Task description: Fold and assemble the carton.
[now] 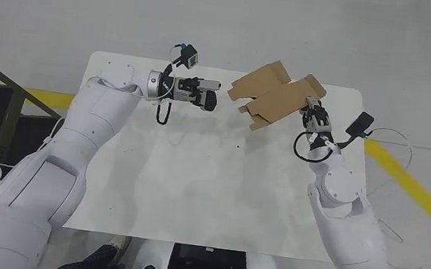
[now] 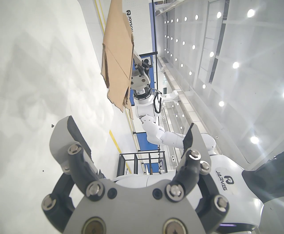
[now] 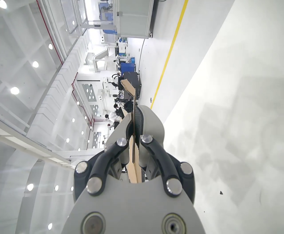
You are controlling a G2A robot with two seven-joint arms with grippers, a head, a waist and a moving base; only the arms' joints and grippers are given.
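Entry: carton position and grip.

My right claw (image 1: 311, 113) is closed tight on one edge of the carton (image 1: 276, 97). In the right wrist view the board runs edge-on between the two pads, pinched flat. My left claw (image 1: 208, 95) is spread wide and holds nothing.

Position: the carton is over the far right part of the table (image 1: 194, 180). Judging by the shadows under it in the wrist views, it hangs clear of the surface, with its broad face turned roughly up toward the top camera.

Key relation: the carton's long axis runs across the table, from the right claw toward the left one. Its free end is near the open left claw, straight ahead of the fingertips, but the two are apart. The left claw is the only free one and the nearer to that loose end. I judge that any next grip there calls for a short advance along that axis, with the jaws turned to meet the board's thin edge.

Material: brown corrugated cardboard with a matte finish. It is a flat cut-out, not yet folded into a box. Several flaps are separated by notches, and straight crease lines show across the panel in the left wrist view. I expect it to be stiff within panels and to hinge along the creases. Held by one edge only, the far end may sag or swing.

Table: white, smooth, faintly scuffed.
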